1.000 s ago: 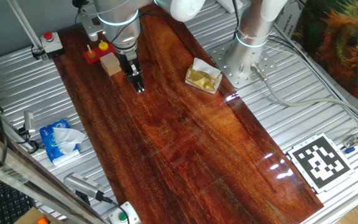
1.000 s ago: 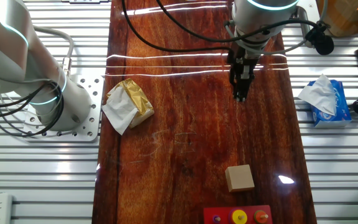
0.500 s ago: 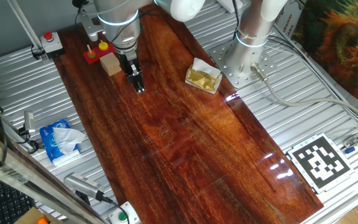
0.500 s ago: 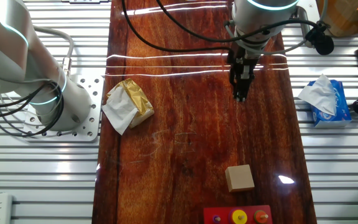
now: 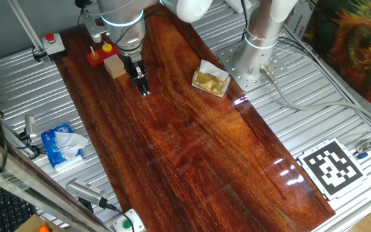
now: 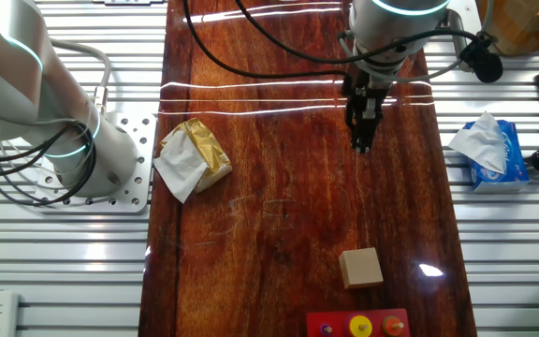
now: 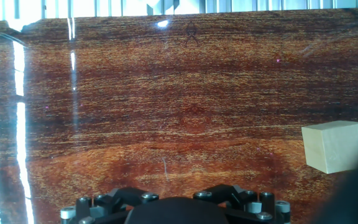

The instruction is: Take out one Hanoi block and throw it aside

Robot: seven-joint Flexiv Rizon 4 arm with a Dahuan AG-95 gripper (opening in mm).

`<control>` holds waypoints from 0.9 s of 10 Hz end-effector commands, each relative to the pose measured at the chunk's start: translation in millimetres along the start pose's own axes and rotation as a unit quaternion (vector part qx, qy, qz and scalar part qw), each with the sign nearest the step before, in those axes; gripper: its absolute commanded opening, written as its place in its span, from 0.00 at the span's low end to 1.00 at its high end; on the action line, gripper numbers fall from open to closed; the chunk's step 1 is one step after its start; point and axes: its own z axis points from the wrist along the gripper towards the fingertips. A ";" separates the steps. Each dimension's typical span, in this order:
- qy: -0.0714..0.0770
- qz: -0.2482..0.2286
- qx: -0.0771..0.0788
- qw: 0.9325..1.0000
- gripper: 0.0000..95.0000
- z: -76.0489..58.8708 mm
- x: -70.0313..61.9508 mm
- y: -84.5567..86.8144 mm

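The arm is held upright over the dark wooden counter (image 5: 192,148), with the claw (image 5: 144,91) pointed straight down, its tips well above the surface, and nothing is seen between its fingers. The fingers appear apart in the hand view, so the claw is read as open. In the hand view the claw's base and bare wood ahead are seen. One Hanoi block (image 6: 360,326), the yellow disc, is seated on the middle of one red peg base (image 6: 356,324) at the counter's end, well apart from the claw. One red disc (image 6: 394,327) is seen beside it on the same base. One tan cube (image 6: 360,268) is set just beside the base, between it and the claw, and is seen at the right edge of the hand view (image 7: 335,146). One crumpled gold wrapper (image 5: 210,80) lies near the counter's edge, and one blue tissue pack (image 5: 63,145) rests off the counter.
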 end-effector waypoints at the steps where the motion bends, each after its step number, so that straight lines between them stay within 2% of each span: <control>1: -0.012 -0.065 0.056 0.996 0.00 0.0 0.1 0.1; 2: -0.010 -0.055 0.034 0.998 0.00 0.0 0.1 0.1; 3: -0.010 -0.051 0.025 0.998 0.00 0.0 0.1 0.1; 9: -0.007 -0.052 0.029 0.998 0.00 -0.1 0.1 0.1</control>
